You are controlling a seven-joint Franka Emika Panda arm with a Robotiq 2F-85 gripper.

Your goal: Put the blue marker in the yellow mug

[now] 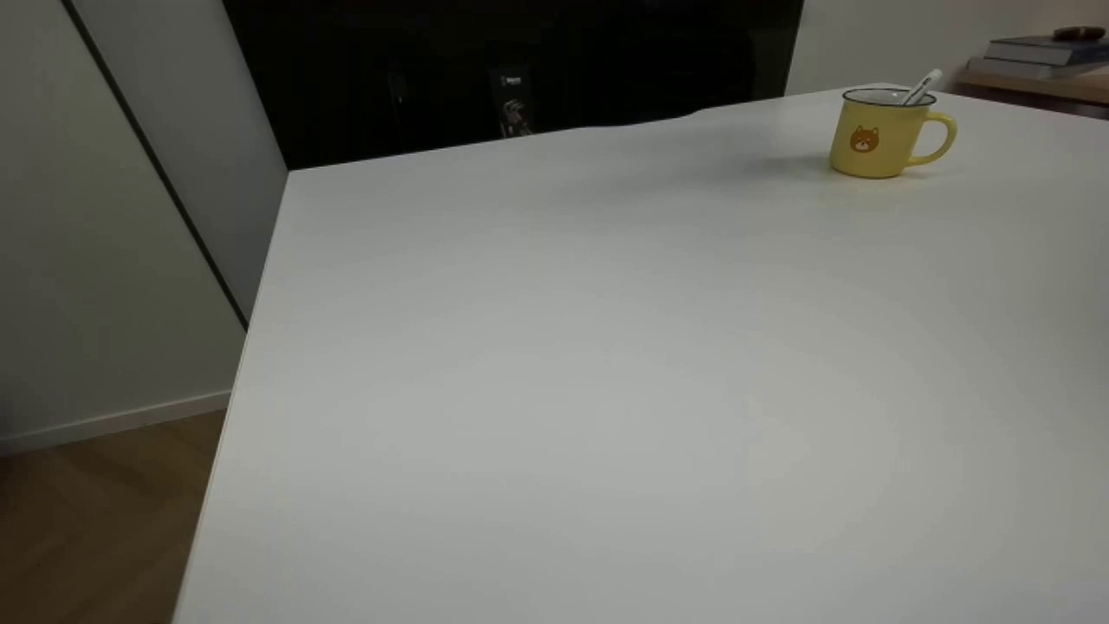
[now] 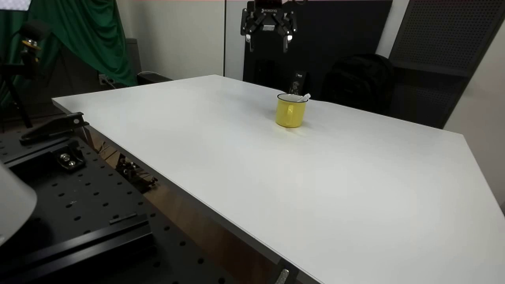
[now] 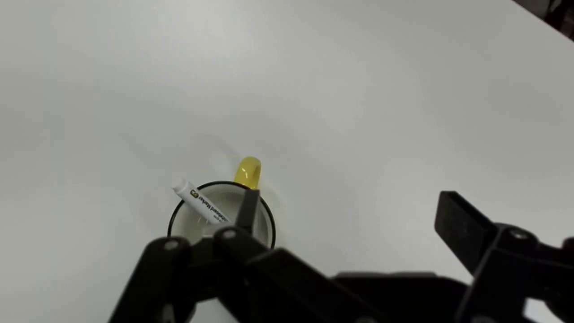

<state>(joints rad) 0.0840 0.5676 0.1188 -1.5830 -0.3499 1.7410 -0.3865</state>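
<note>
The yellow mug stands upright on the white table in both exterior views (image 1: 897, 143) (image 2: 282, 112), with a bear-like face mark on its side. In the wrist view its pale inside, dark rim and handle (image 3: 247, 172) show. The marker leans inside the mug, its whitish end sticking out over the rim (image 1: 924, 85) (image 2: 304, 97) (image 3: 201, 204); its blue cap end is hidden. My gripper (image 2: 268, 45) is open and empty, well above the table and apart from the mug. In the wrist view the gripper (image 3: 349, 208) has one finger overlapping the mug's opening.
The white table (image 1: 554, 373) has its far edge close behind the mug. A dark backpack (image 2: 359, 85) and a black box (image 2: 298, 82) stand beyond that edge. A black perforated mounting plate (image 2: 98, 221) lies along the near edge. Books (image 1: 1035, 56) lie on a side surface.
</note>
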